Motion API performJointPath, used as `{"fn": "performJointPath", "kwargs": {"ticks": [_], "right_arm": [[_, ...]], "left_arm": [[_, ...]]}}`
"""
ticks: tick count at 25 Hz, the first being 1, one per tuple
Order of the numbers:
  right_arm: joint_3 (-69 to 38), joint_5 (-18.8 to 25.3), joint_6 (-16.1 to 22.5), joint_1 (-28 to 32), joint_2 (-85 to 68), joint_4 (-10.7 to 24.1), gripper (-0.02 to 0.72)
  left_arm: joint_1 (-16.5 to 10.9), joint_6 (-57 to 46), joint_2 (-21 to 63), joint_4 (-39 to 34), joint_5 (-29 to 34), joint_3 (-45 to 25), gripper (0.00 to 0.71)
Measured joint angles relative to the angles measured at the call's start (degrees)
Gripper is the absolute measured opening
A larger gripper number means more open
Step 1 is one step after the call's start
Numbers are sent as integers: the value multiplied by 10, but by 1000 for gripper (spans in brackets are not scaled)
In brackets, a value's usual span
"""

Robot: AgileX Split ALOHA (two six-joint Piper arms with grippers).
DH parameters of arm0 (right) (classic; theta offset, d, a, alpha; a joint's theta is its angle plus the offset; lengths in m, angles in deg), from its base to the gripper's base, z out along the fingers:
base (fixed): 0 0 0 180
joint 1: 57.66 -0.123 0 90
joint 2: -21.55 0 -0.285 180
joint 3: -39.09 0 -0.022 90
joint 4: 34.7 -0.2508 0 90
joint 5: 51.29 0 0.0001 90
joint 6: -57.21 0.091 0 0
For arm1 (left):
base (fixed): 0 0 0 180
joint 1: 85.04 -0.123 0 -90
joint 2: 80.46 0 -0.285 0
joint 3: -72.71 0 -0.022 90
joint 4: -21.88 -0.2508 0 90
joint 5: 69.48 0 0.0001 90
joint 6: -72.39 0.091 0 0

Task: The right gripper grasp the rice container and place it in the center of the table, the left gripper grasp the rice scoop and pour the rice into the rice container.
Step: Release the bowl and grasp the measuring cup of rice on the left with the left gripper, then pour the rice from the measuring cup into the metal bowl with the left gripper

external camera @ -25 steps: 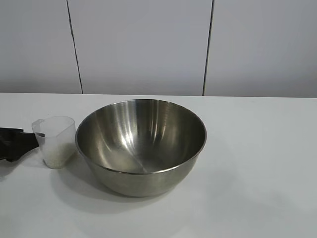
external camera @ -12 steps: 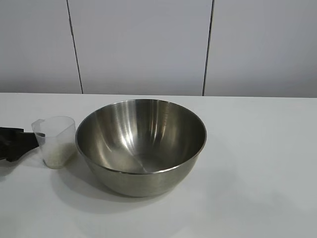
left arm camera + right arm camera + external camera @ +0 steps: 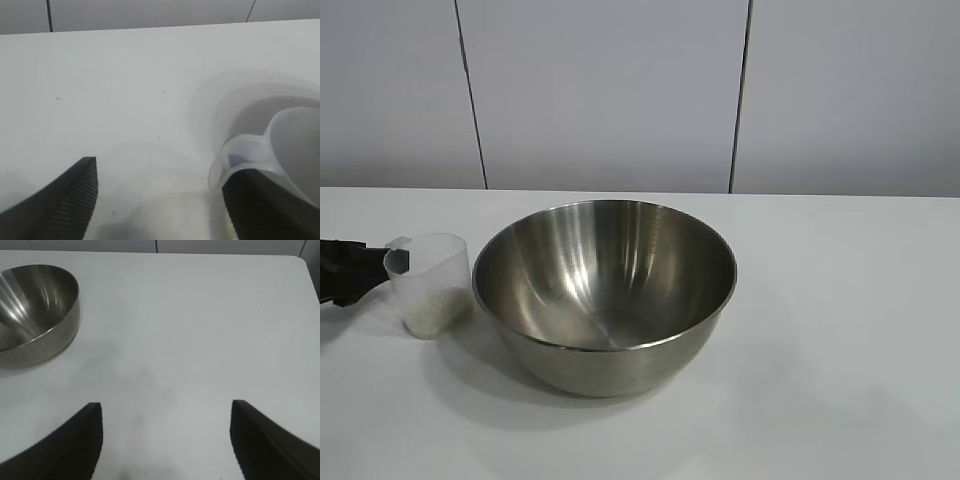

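- The rice scoop (image 3: 428, 283) stands on the desk (image 3: 840, 330) at the rice container's (image 3: 605, 290) nine o'clock, rice (image 3: 432, 310) heaped inside.
- Thin plastic: light, slippery, likely flexes; pinch its handle tab.
- Left hand (image 3: 160, 200) open beside it, gripping nothing.
- Right hand (image 3: 165, 440) open, parked well apart.

A pale grey wall (image 3: 610, 90) stands behind the table — flat panels set side by side, split by two thin dark upright seams (image 3: 470, 95). One seam (image 3: 739, 95) runs down right of the middle. The panels meet the far table edge in a straight line — nothing hangs on them.
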Motion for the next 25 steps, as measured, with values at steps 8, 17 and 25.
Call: {"fn": "performJointPath", "kwargs": {"ticks": [8, 17, 25], "right_arm": [[0, -1, 0, 0, 0, 0, 494], [0, -1, 0, 0, 0, 0, 494], [0, -1, 0, 0, 0, 0, 494]], "left_arm": [[0, 0, 1, -12, 0, 0, 226], [0, 16, 2, -26, 0, 0, 10], [0, 0, 98, -30, 6, 0, 10]]}}
